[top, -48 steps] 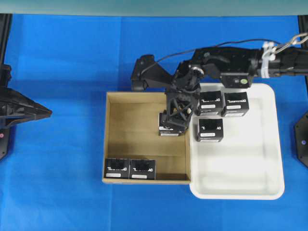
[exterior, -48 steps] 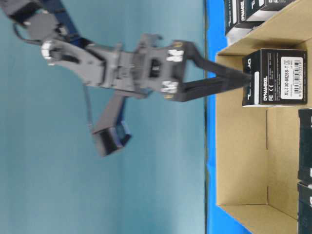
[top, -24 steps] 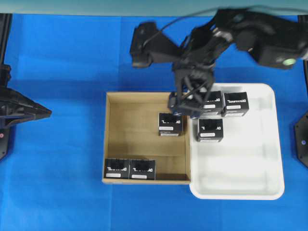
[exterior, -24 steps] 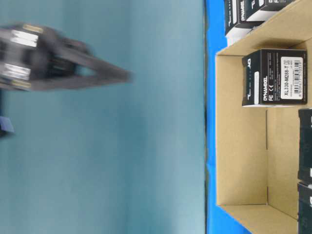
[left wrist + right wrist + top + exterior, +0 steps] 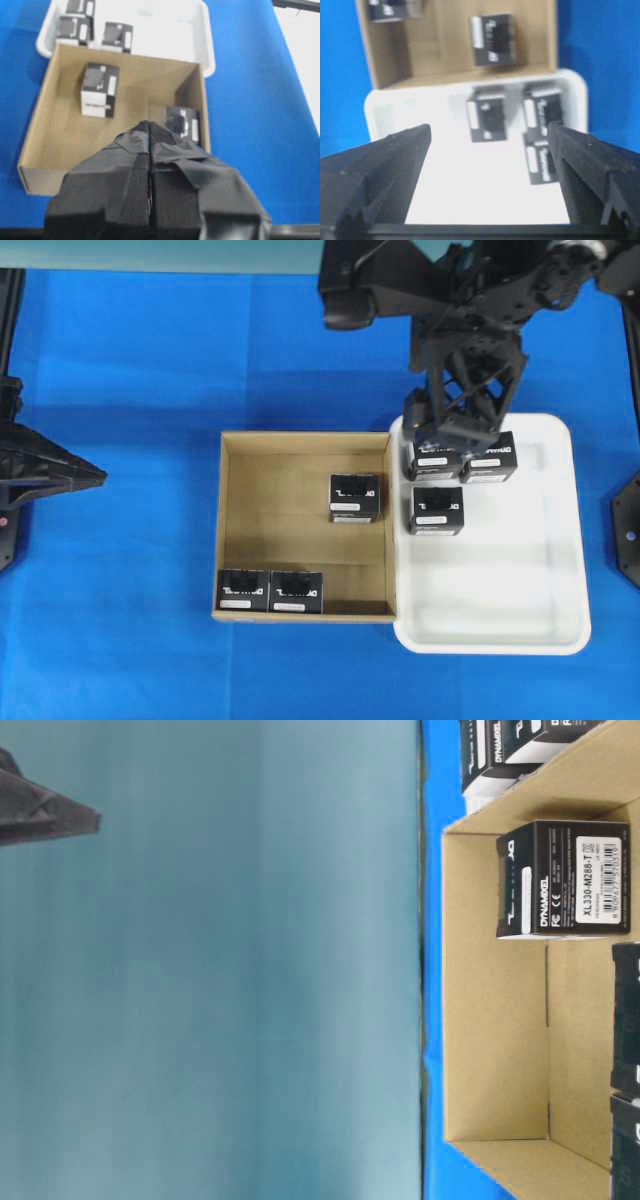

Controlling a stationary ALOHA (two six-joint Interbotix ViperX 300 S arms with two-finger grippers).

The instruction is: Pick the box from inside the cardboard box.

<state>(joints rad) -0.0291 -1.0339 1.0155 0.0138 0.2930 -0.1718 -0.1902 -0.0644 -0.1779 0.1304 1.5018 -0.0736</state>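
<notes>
- Now the right gripper [image 5: 455, 435] hangs high over the white tray [image 5: 545, 630], fingers [image 5: 395, 155] spread wide and empty; a second ago it was down inside the cardboard box [image 5: 228, 530], fingers astride the box [image 5: 354, 498].
- That box stays on the carton floor near the tray-side wall, so the pick appears not made.
- Roughly cubic, it has no clear long axis; its white label strip faces the two boxes at the opposite wall.
- Left gripper [image 5: 150, 165]: fingers pressed together, idle.
</notes>
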